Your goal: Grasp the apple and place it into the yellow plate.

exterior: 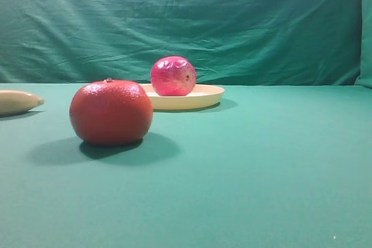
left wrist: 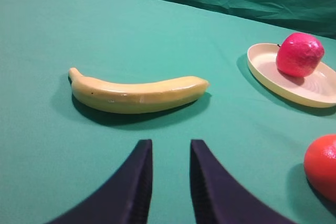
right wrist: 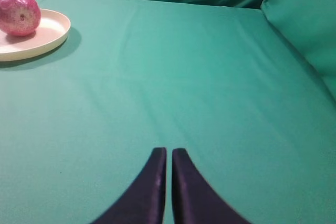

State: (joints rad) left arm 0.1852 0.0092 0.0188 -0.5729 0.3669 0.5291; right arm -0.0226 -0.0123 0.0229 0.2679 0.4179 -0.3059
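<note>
The magenta-red apple (exterior: 173,76) rests inside the pale yellow plate (exterior: 203,98) at the middle back of the table. It also shows in the left wrist view (left wrist: 300,54) on the plate (left wrist: 273,80), and in the right wrist view (right wrist: 19,12) on the plate (right wrist: 44,40). My left gripper (left wrist: 170,153) is open and empty, hovering just in front of a banana. My right gripper (right wrist: 169,156) is shut and empty over bare cloth, far right of the plate. Neither gripper shows in the high view.
An orange-red dimpled fruit (exterior: 111,112) sits in front and left of the plate; its edge shows in the left wrist view (left wrist: 323,165). A yellow banana (left wrist: 137,94) lies at the left (exterior: 17,101). Green cloth covers the table and hangs behind.
</note>
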